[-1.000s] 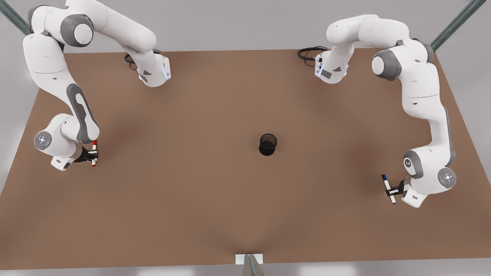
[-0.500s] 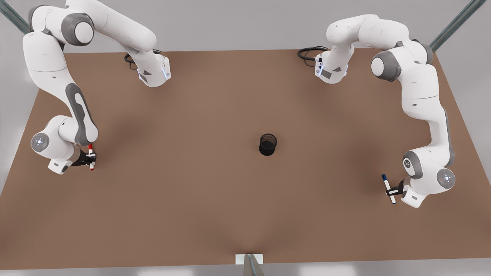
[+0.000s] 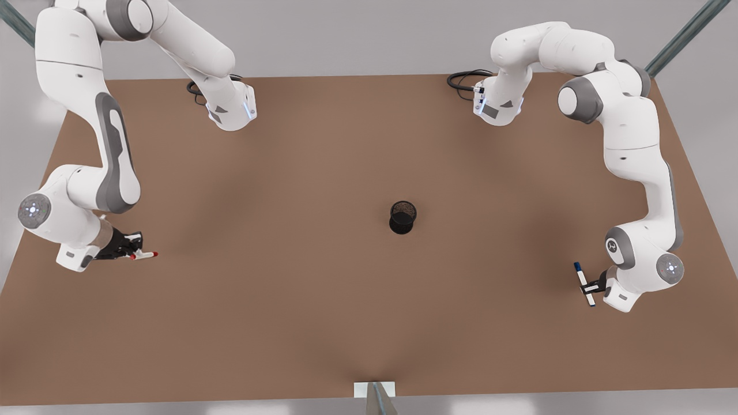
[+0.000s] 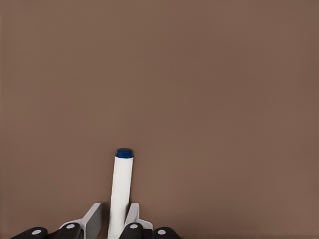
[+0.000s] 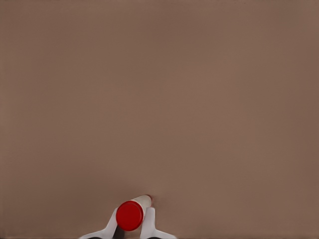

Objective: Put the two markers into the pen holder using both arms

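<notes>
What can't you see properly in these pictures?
- Blue marker: in the left wrist view its lower end is cut off by the picture's edge, between the left gripper's fingers.
- Red marker: the right wrist view looks at it end-on from the right gripper, so its barrel is mostly hidden behind its red end.
- Pen holder: the front view cannot show what is inside; the mesh is too dark.

brown table [image 3: 323, 323] against a pale grey wall [image 3: 357, 34]

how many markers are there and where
2. The red marker is in the right claw at the front view's left; the blue marker is in the left claw at the front view's right.
</notes>
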